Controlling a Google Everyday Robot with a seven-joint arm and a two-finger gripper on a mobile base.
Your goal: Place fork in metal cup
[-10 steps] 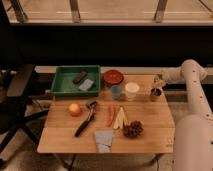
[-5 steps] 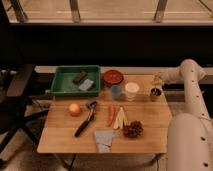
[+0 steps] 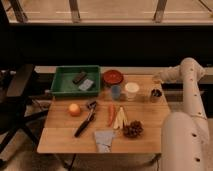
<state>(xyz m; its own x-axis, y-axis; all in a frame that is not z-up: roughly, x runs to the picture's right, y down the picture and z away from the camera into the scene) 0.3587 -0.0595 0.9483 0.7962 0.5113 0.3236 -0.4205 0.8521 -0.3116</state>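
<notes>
The metal cup (image 3: 155, 95) is small, dark and shiny. It stands near the right edge of the wooden table (image 3: 60, 135), to the right of the white cup (image 3: 132, 90). My gripper (image 3: 157, 81) hangs at the end of the white arm (image 3: 189, 75), just above the metal cup. I cannot make out the fork as a separate thing. It may be at the gripper or in the cup.
A green tray (image 3: 62, 85) holds two small items at the back left. A red bowl (image 3: 113, 77) and a pale blue cup (image 3: 116, 92) are mid-table. An orange (image 3: 74, 109), a black-handled tool (image 3: 85, 121), a carrot (image 3: 111, 114), a dark cluster (image 3: 133, 129) and a grey cloth (image 3: 104, 140) lie in front.
The gripper stays over the metal cup and is at about the same height. Nothing else on the table has moved.
</notes>
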